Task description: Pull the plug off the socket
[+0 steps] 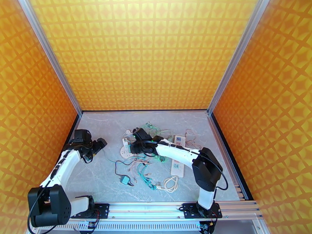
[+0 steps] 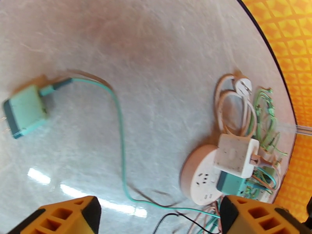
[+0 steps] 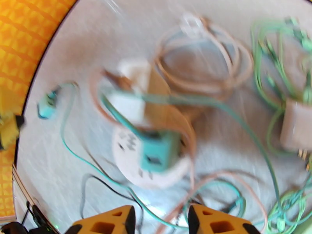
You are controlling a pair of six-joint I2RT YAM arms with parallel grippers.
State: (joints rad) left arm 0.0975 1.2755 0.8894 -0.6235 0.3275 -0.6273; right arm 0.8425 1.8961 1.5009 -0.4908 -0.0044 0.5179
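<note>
Dead centre under my right wrist camera sits the teal plug (image 3: 160,151), seated in the round white socket (image 3: 126,147) on the table (image 1: 101,180), with a white cube adapter (image 2: 236,155) just beside it. It looks like a small, hard block to me: light and smooth-sided, and probably tight in its holes. I'd pinch its flat faces and pull straight out. The right gripper (image 3: 162,220) hovers with its fingers parted and empty, and the plug is just ahead of the tips. The left gripper (image 2: 156,217) hangs off to the socket's side, spread wide and holding nothing. That light socket may lift too.
</note>
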